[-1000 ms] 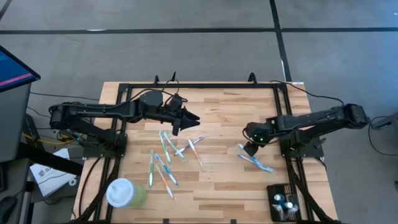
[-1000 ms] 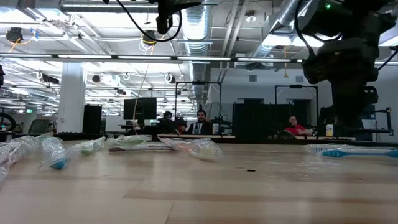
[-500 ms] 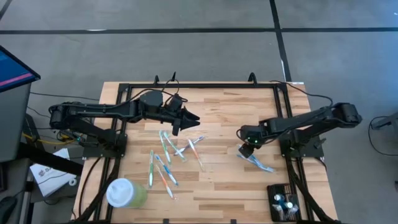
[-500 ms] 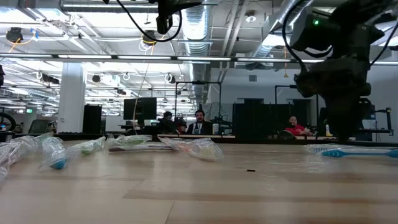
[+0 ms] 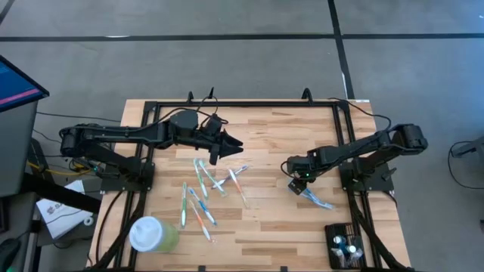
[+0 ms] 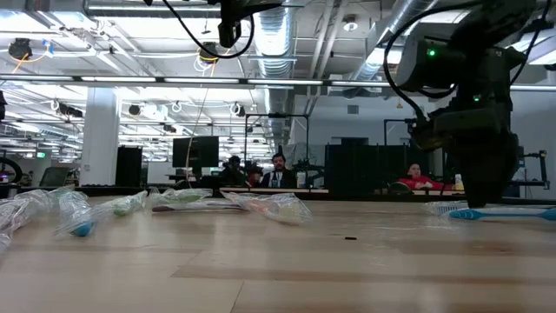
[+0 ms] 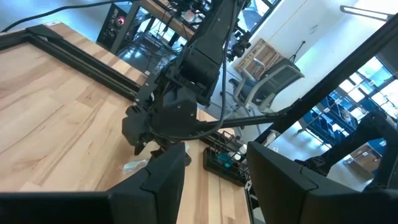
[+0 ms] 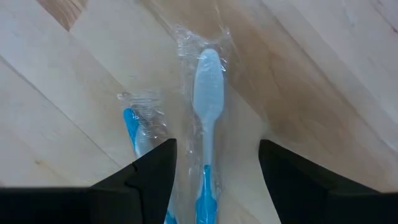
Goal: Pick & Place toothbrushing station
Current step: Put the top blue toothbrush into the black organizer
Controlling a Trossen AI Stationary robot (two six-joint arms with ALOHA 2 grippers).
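A: Toothbrushing station (image 5: pixel 345 245) position?
B: Near right corner of table (image 5: pixel 272 227), untouched.
A: Right gripper (image 5: pixel 297 183)?
B: Low over wrapped toothbrushes (image 8: pixel 205 106), fingers apart, holding nothing.
A: Left gripper (image 5: pixel 233 143)?
B: Far-left centre, raised, fingers parted, empty.

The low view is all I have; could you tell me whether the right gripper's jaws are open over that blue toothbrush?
Observer: Yes, the right gripper has its jaws open, one on either side of a wrapped blue toothbrush.
Operator: Where is the toothbrushing station?
Observer: The black toothbrushing station sits at a table corner on the right arm's side, along the same edge as the pale green cup.
Operator: And the left gripper?
Observer: The left gripper hovers beside the pile of toothbrushes, jaws apart and empty.
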